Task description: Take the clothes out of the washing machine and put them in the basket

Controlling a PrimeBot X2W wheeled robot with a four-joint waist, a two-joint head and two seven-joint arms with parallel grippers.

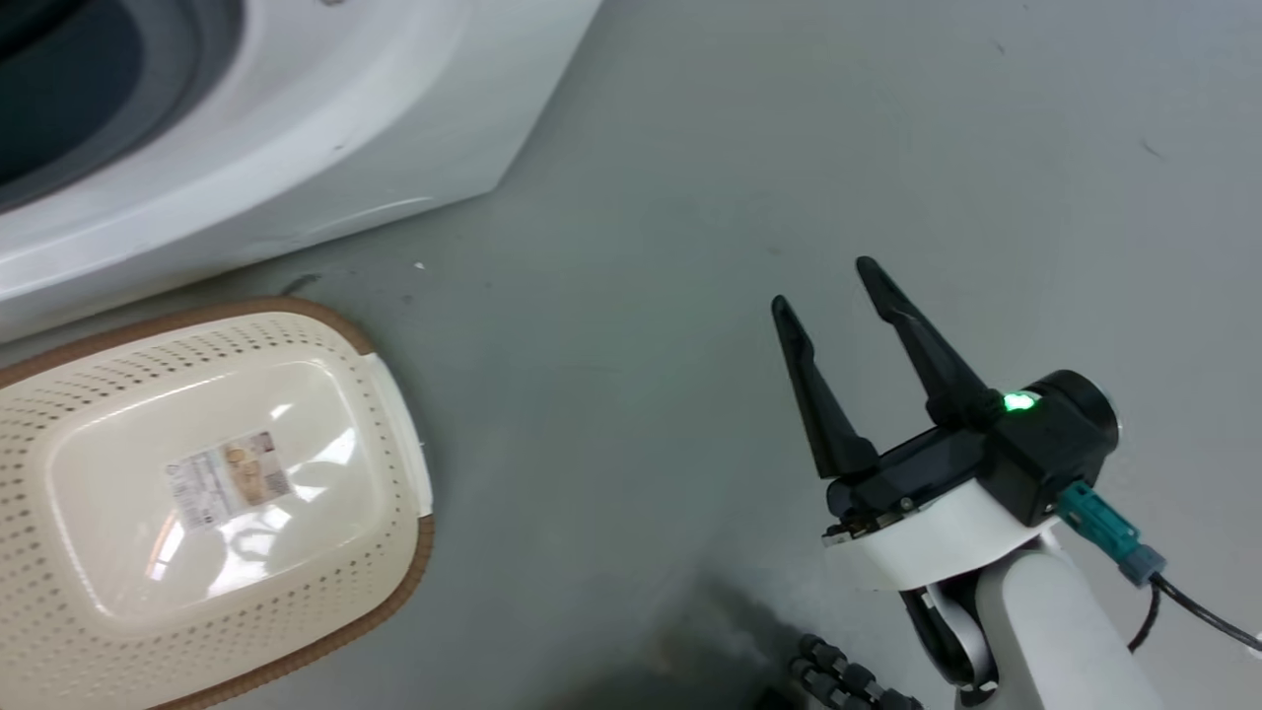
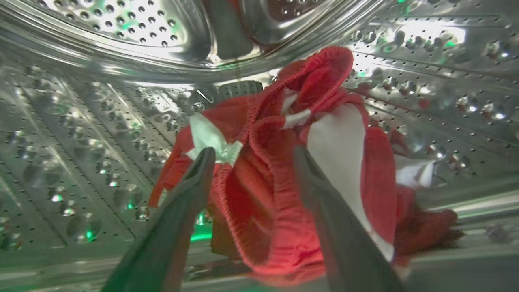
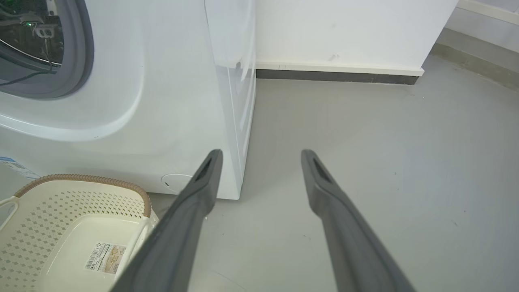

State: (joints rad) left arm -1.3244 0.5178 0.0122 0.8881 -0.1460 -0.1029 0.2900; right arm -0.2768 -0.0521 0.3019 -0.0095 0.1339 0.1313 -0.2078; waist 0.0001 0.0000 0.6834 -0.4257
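Red clothes [image 2: 279, 182] with white panels lie heaped inside the perforated steel drum [image 2: 101, 134] of the washing machine [image 1: 296, 128]. My left gripper [image 2: 253, 154] is inside the drum, open, its fingers straddling the front of the heap with red fabric between them. The cream basket [image 1: 212, 582] with a brown rim stands on the floor in front of the machine, nothing in it but a paper label on its bottom; it is also in the right wrist view [image 3: 73, 207]. My right gripper [image 1: 823, 281] hangs open over bare floor, well right of the basket [image 3: 261, 152].
The grey porthole rim [image 3: 79, 61] of the machine is at the upper left. A white wall with a dark skirting strip [image 3: 336, 77] runs behind. Grey floor [image 1: 739, 197] stretches right of the machine and basket. A black cable [image 1: 1193, 606] trails from my right wrist.
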